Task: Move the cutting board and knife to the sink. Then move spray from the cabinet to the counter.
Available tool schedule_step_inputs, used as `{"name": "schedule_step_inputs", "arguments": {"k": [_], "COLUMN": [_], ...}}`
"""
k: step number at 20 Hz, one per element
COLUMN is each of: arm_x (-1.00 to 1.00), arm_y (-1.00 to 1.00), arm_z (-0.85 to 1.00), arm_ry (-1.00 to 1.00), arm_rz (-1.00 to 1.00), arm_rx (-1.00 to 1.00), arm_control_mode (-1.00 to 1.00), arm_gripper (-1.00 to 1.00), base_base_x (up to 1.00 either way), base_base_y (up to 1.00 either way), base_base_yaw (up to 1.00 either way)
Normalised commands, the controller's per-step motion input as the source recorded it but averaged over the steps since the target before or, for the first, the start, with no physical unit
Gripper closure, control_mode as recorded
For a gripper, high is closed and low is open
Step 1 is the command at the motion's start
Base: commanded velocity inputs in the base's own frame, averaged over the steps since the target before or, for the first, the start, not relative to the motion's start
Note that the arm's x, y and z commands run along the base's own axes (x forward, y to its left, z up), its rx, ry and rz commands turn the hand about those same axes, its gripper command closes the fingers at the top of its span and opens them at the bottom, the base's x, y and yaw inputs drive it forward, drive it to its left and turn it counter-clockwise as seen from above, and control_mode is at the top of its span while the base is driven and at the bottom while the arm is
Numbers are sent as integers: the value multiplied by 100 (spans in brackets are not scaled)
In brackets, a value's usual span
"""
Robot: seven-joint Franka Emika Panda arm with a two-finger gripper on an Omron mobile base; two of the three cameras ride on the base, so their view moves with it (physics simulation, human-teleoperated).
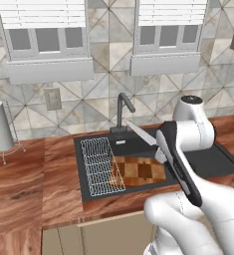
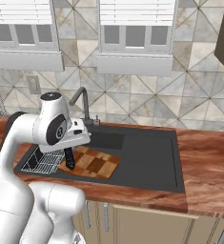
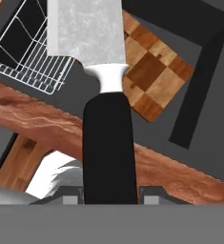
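1. Your claw [image 3: 111, 198] is clamped on the black handle of the knife [image 3: 107, 143], one dark finger tip showing on each side of the handle at the bottom of the hand view; the blade runs straight out from the claw toward 12 o'clock in that view.

2. In the left base view the knife's [image 1: 142, 134] long axis slants, with the silver tip up toward 10 o'clock near the faucet [image 1: 121, 110] and the handle end down toward 4 o'clock at the claw, the whole knife held in the air.

3. The cutting board [image 1: 138, 171] already lies in the sink basin, just to the 3 o'clock side of the wire rack [image 1: 101, 166]; in the hand view the board [image 3: 154, 81] sits past the blade toward 1 o'clock.

4. So the relation your next move likely turns on is sideways: the claw is still above the worktop's front edge, and the knife needs carrying across over the basin before lowering.

5. Your arm rises from the lower right of the left base view, its forearm reaching over the front edge of the worktop [image 1: 34, 184], wrist bent toward the basin.

6. In the right base view the hand [image 2: 71, 136] hangs in front of the near left corner of the board [image 2: 92, 163].
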Motion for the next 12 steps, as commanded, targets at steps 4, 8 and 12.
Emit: {"name": "schedule_step_inputs", "arguments": {"k": [4, 8, 12], "arm_x": [56, 64, 55], "arm_y": [0, 0, -1], "arm_z": [-29, -33, -15], "arm_ry": [0, 0, 0], "arm_rz": [-1, -6, -2], "arm_rx": [-9, -10, -3], "arm_control_mode": [-100, -100, -100], "arm_gripper": [100, 100, 100], "base_base_x": [0, 0, 0], "base_base_y": [0, 0, 0], "base_base_yaw": [0, 0, 0]}}
